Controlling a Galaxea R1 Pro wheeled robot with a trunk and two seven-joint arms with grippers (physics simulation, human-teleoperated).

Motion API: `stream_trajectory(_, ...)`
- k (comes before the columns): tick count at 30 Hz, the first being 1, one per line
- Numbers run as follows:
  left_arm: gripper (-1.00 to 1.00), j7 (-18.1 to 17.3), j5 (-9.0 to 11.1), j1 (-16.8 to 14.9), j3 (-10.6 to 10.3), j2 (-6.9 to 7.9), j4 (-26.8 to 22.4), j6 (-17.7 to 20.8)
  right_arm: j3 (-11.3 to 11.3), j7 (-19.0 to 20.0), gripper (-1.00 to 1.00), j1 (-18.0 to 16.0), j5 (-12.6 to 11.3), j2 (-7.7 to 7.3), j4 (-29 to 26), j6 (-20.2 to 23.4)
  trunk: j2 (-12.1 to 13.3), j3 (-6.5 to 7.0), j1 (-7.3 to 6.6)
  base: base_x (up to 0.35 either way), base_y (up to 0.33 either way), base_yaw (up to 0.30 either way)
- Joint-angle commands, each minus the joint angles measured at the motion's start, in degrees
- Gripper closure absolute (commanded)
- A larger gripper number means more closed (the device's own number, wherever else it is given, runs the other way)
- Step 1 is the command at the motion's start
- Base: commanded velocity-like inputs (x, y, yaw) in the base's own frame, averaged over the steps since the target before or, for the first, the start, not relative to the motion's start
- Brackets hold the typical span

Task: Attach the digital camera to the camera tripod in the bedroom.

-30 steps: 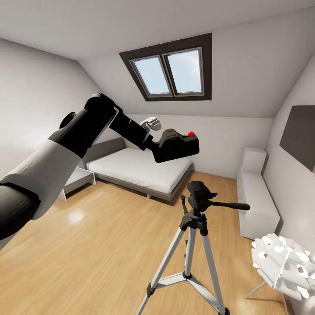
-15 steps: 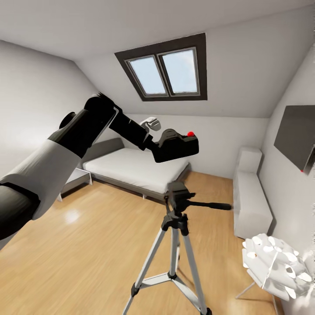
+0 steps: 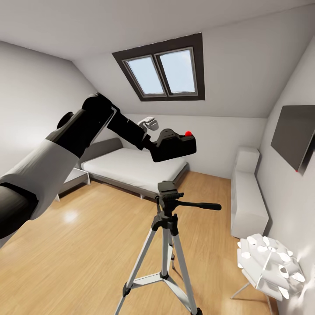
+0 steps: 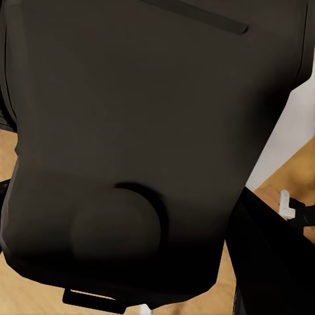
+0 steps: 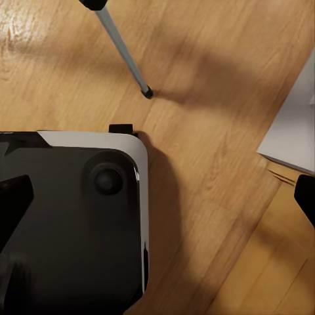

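In the head view my left gripper (image 3: 154,148) is shut on the digital camera (image 3: 175,146), a matte-black box with a red button (image 3: 188,133) on top, held in the air. The camera tripod (image 3: 165,227) stands on the wood floor just below it, its black head (image 3: 168,190) a short gap under the camera and its pan handle (image 3: 199,204) pointing right. The left wrist view is close up on the camera's black body (image 4: 131,131). In the right wrist view my right gripper (image 5: 157,200) hangs open over the floor, near a silver tripod leg (image 5: 121,46) with a black foot.
A grey-framed white bed (image 3: 131,168) stands against the back wall under the skylight (image 3: 162,70). A white shelf unit (image 3: 247,197) lines the right wall below a dark panel (image 3: 291,135). The white perforated lamp (image 3: 267,262) sits at lower right. My base (image 5: 72,223) shows in the right wrist view.
The whole head view has shifted, so the camera moved: the tripod now shows further left and right under the held camera. The left arm keeps its hold and pose.
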Motion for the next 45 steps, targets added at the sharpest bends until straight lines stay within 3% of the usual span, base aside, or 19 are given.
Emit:
stream_trajectory(1,1.0,-0.5,-0.5,0.0,0.0,0.05,-0.1,0.6,0.5,0.0,-1.0,-0.1,-0.6,0.03,0.3,-0.4,0.0,-0.02,0.02,0.0,-0.011,0.0)
stream_trajectory(39,1.0,-0.3,-0.5,0.0,-0.2,-0.26,0.0,0.6,0.5,-0.1,-1.0,-0.1,-0.6,0.03,0.3,-0.4,0.0,-0.02,0.02,-0.04,-0.03,0.0)
stream_trajectory(45,1.0,-0.2,-0.5,0.0,-0.6,0.48,0.0,0.6,0.5,-0.1,-1.0,-0.1,-0.6,0.03,0.3,-0.4,0.0,-0.02,0.02,0.0,0.0,0.0)
